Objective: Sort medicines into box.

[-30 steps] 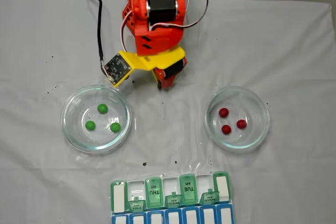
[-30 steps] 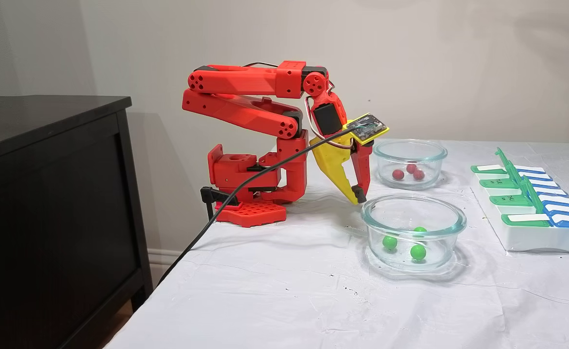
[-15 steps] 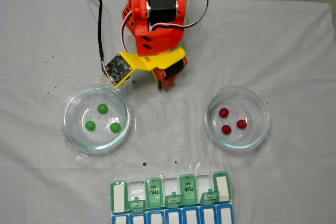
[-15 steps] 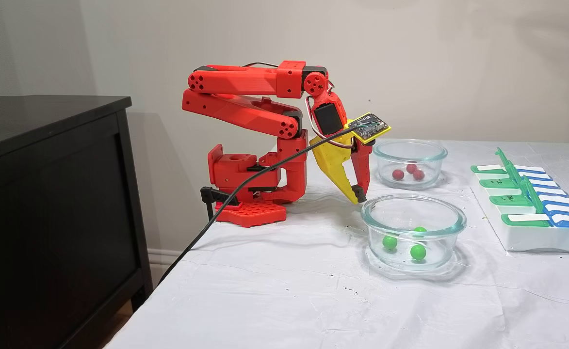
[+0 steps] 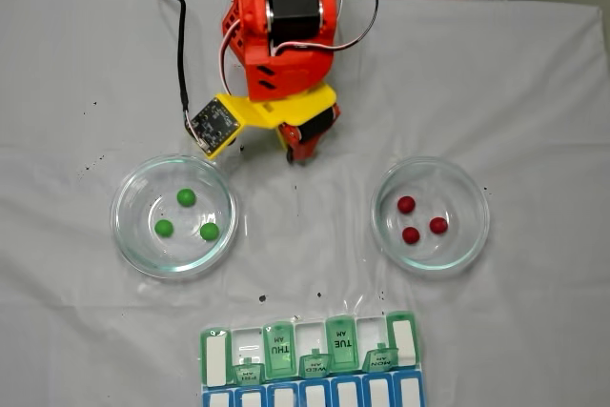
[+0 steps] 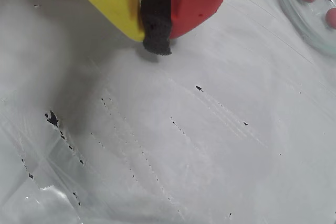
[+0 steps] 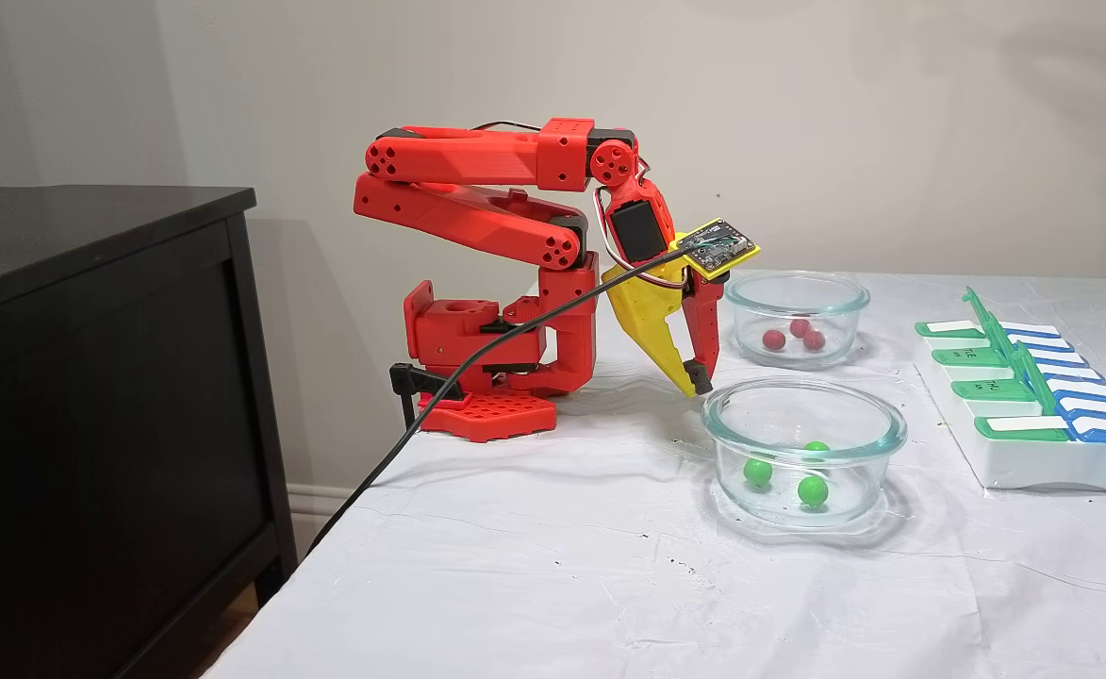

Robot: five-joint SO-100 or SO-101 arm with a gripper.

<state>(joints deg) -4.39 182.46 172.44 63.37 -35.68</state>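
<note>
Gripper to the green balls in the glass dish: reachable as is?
Probably yes. The gripper hangs shut just outside the dish; the dish is open-topped, the green balls uncovered, but the jaws must open first.

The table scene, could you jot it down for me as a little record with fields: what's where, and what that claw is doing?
claw: shut, holding nothing, tip down just above the white cloth, between the two dishes
green balls: three, in the glass dish on the left of the top-down fixed view
red balls: three, in the other glass dish
pill box: near edge of the table, several green lids raised
balls in box: none seen
</note>
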